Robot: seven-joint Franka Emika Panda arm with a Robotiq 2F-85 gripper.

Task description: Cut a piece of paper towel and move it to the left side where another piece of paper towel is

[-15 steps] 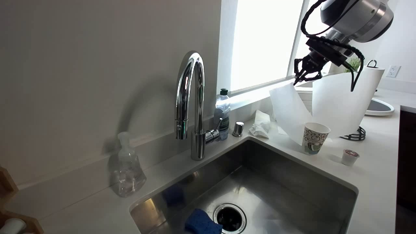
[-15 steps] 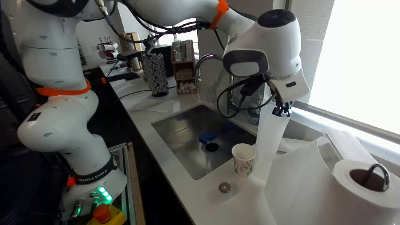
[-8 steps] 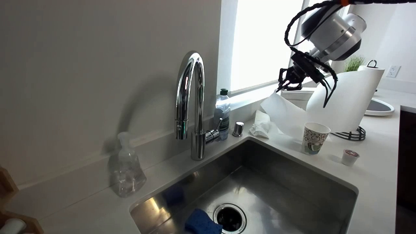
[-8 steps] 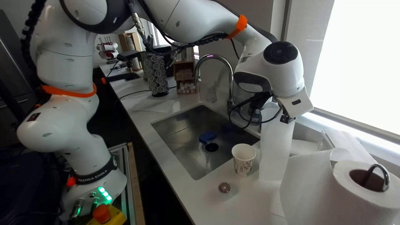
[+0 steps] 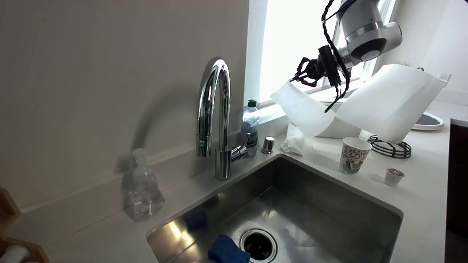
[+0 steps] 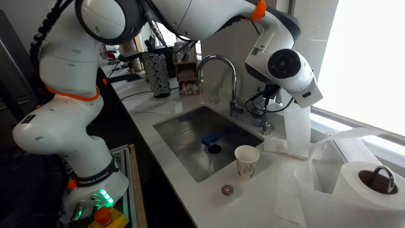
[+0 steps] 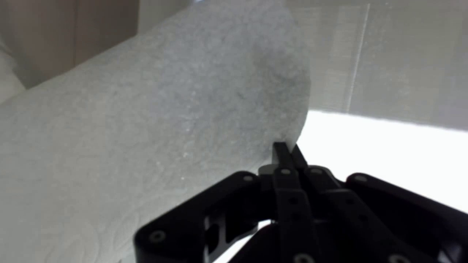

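My gripper (image 5: pixel 292 80) is shut on the edge of the piece of paper towel (image 5: pixel 305 111) in the air beside the window. In the wrist view the sheet (image 7: pixel 146 128) fills the left, its corner pinched between the gripper (image 7: pixel 290 146) tips. In an exterior view the towel (image 6: pixel 297 129) hangs below my wrist, which hides the fingers. A wide white sheet (image 5: pixel 391 102) curves toward the roll (image 6: pixel 351 186); I cannot tell whether the held piece joins it. A flat white sheet, seemingly the other piece of paper towel (image 6: pixel 155 106), lies on the counter past the sink.
A patterned paper cup (image 5: pixel 354 155) and a small pod (image 5: pixel 393 177) stand near the sink (image 5: pixel 329 193). Crumpled paper (image 5: pixel 293 140), a dish soap bottle (image 5: pixel 250 128) and the tall faucet (image 5: pixel 223 109) line the wall side. A stack of folded white paper towels sits beside the roll.
My gripper has moved left in an exterior view, dipping first and then rising, with the towel in it. The sheet by the roll has swung upward, showing more of the black wire stand.
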